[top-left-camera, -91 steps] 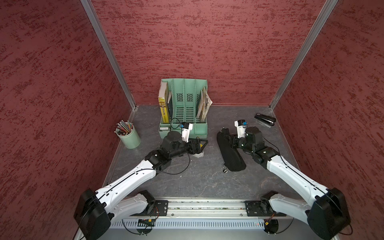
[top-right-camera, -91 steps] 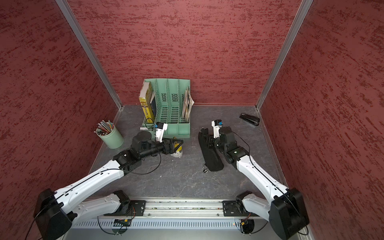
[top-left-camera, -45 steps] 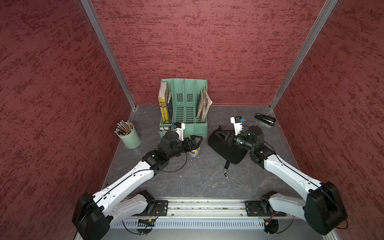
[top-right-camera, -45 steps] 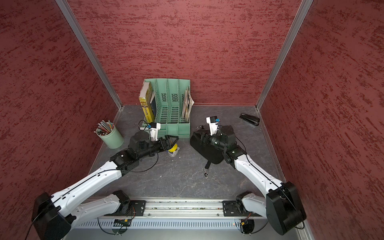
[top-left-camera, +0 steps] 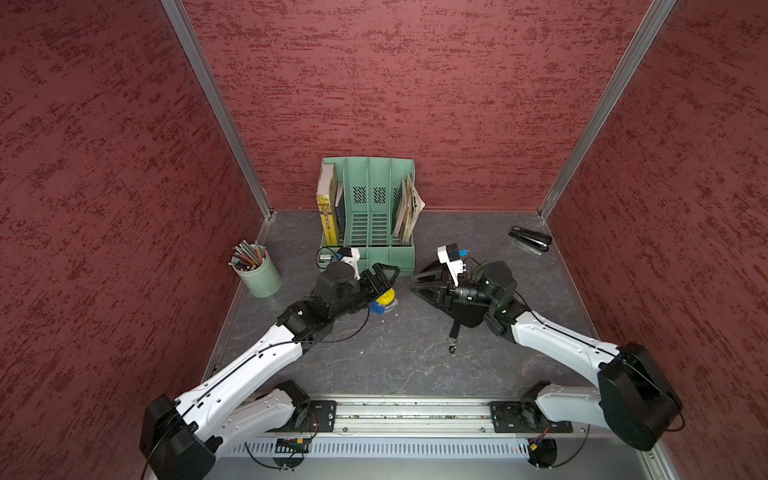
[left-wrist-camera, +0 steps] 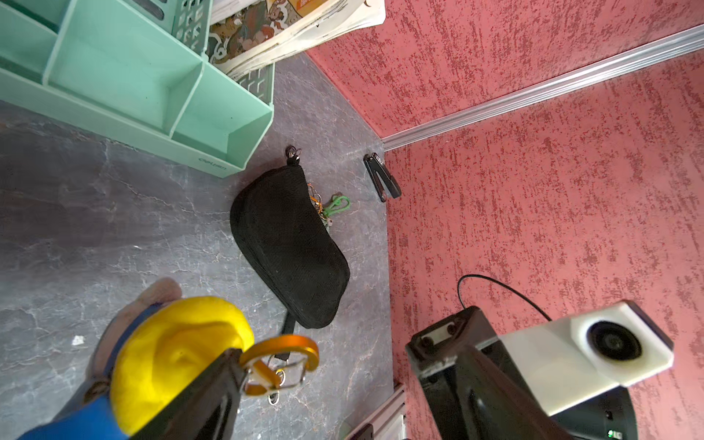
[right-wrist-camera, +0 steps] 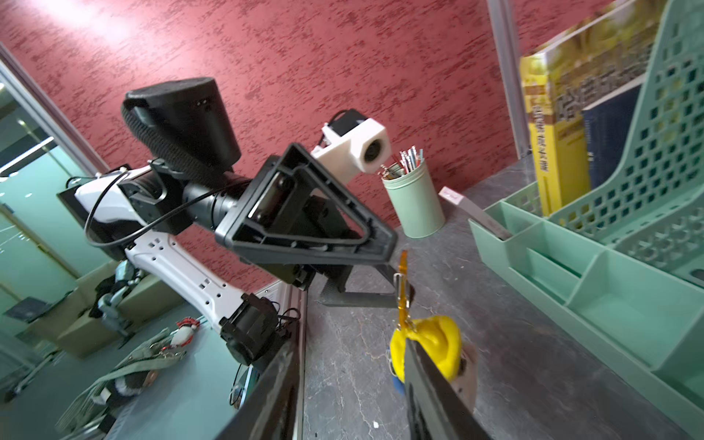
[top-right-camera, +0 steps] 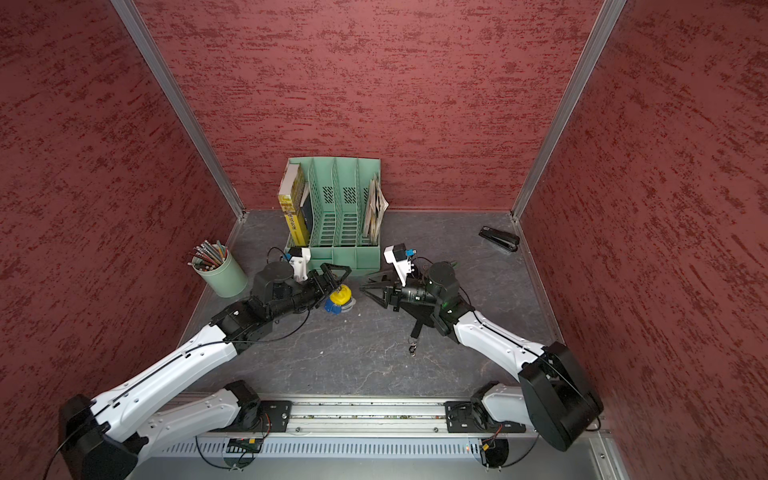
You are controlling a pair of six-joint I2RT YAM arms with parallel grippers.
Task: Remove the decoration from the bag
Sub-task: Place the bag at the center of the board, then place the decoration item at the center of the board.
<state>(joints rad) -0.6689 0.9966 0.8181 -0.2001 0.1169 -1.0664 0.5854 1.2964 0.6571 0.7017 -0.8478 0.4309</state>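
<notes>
**Right arm lets go of bag; toy charm hangs clear of it**

The right gripper [top-left-camera: 417, 286], down at the bag a second ago while the pouch stood on edge, has released it and swung round to face the left gripper [top-left-camera: 386, 279]. Its fingers [right-wrist-camera: 426, 396] stand partly apart with nothing between them. The bag [left-wrist-camera: 289, 244] now lies flat on the grey table [top-left-camera: 374, 365], under the right wrist in both top views, its strap [top-left-camera: 455, 330] trailing off one end. Well apart from it, before the green file rack [top-left-camera: 370, 216], hangs the decoration [left-wrist-camera: 171, 343], a yellow-and-blue soft toy. The left gripper's fingers are spread wide over it. The toy's orange carabiner [left-wrist-camera: 284, 342] is looped over one fingertip [left-wrist-camera: 223, 371], and the toy hangs from it. With nothing joining toy and bag, the removal looks done. A small green loop [left-wrist-camera: 338, 204] lies just beside the bag's edge, and whether it is attached is unclear.
</notes>
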